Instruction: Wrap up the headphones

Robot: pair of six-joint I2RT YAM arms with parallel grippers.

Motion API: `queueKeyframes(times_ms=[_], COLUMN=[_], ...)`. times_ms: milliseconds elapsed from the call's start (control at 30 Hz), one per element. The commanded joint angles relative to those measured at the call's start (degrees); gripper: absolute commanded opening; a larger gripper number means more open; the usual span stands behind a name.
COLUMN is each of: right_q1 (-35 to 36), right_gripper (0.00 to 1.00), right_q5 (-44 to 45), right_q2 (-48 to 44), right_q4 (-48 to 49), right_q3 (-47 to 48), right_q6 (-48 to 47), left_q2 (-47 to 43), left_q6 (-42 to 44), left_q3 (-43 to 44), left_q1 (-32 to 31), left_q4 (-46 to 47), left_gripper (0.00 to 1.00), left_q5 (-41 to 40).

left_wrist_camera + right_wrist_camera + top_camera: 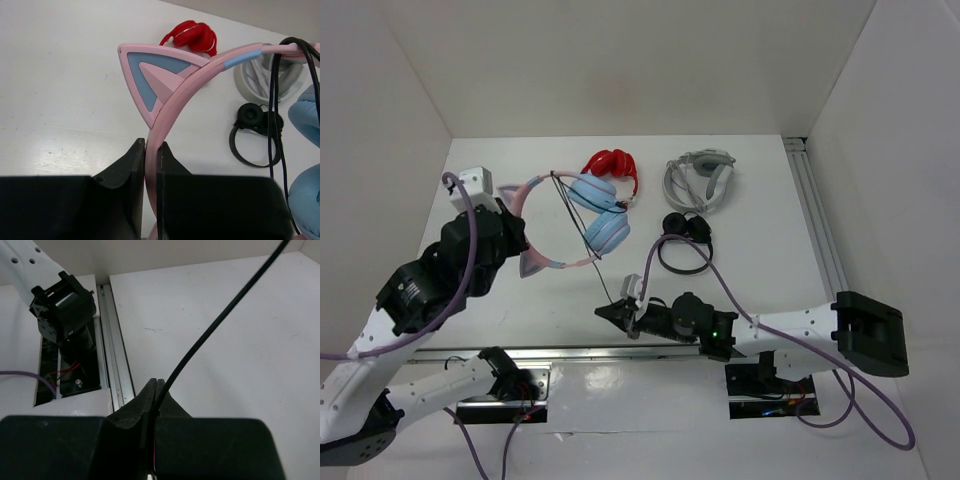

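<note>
- top view: the left gripper [518,238] is closed on the pink headband of the headphones [595,215]. it grips between the two cat ears, and the blue earcups hang across from its fingertips, off the table [760,270].
- top view: the right gripper [610,312] is pinched together on the thin dark cable [603,272]. the cable runs in a straight, taut line from its tips up to the headband.
- top view: a red pair [612,165] sits beyond the earcups, well ahead of both grippers. a grey pair [698,180] and a small black pair [686,228] lie ahead of the right gripper, apart from it.
- left wrist view: the two black fingers [125,165] squeeze the headband from both sides with no slack. one cat ear [147,75] stands just past the fingertips.
- left wrist view: the cable hangs over the headband ahead and to the right of the fingers, in more than one strand, and both blue earcups show at the right edge.
- right wrist view: the fingers meet tip to tip with the cable caught in the seam. the cable leaves up and to the right, lifted off the table.
- right wrist view: a metal rail [114,340] and a black motor block [62,305] lie to the left of the fingers.
</note>
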Motion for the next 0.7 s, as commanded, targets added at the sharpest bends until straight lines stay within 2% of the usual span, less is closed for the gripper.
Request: queueKeyframes(times_ms=[0, 167, 433, 500, 667], right_q1=[4.3, 8.2, 9.3, 9.3, 10.0], right_gripper=[0.0, 0.0, 0.0, 0.06, 0.06], right_q5=[6.5, 10.4, 13.2, 13.9, 16.2], right_q2=[-0.9, -2.2, -6.2, -6.2, -6.2], right_q4=[-2.1, -8.1, -12.2, -14.7, -20.7], right_q3=[2.6, 4.3, 5.9, 7.5, 11.6], right_q6=[-3.4, -5.4, -7.8, -8.3, -9.5], left_q2=[1.6, 3.9, 5.7, 5.7, 5.7], left_q6=[-2.8, 0.4, 9.4, 10.7, 12.5], left_q3=[1.3, 0.8, 0.8, 0.1, -3.4], left_q1=[0.4, 0.4, 1.6, 1.6, 1.6], left_q4=[7.5, 8.0, 10.2, 10.8, 10.8], left_gripper=[0.0, 0.0, 0.0, 0.0, 0.0], left_q5=[-6.3, -7.6, -3.0, -2.4, -2.4])
